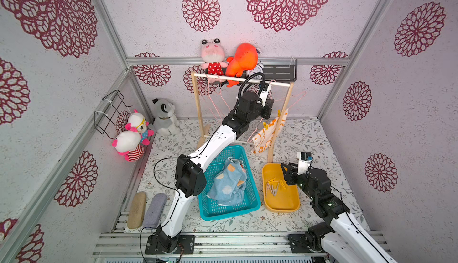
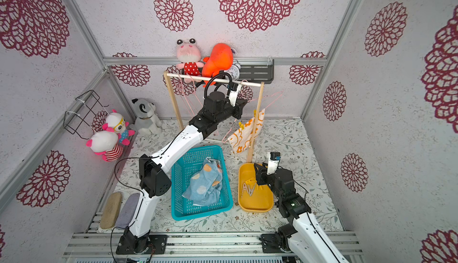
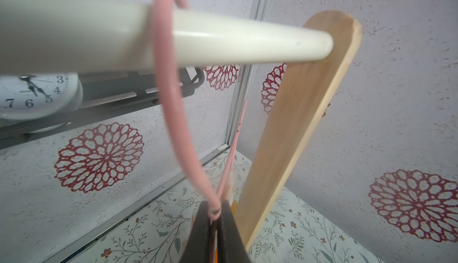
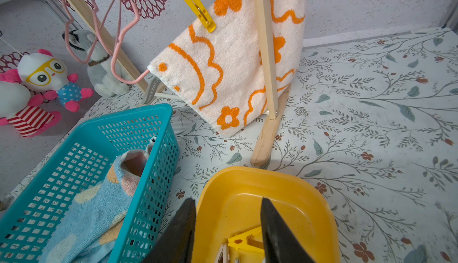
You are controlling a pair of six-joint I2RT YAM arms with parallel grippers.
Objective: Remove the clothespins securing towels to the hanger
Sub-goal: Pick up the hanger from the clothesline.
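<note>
Left wrist view: the left gripper [image 3: 216, 212] is pinched tight on the neck of the pink hanger [image 3: 166, 88], which hooks over the white rail [image 3: 223, 43] of the wooden rack [image 3: 297, 125]. The white towel [image 4: 223, 70] hangs from that hanger by the rack's right post, with two yellow clothespins [image 4: 198, 8] clipped on it. In front of the rack, the right gripper [image 4: 227, 199] hovers half-open and empty over the yellow tray [image 4: 304, 199] of loose clothespins [image 1: 273, 187].
</note>
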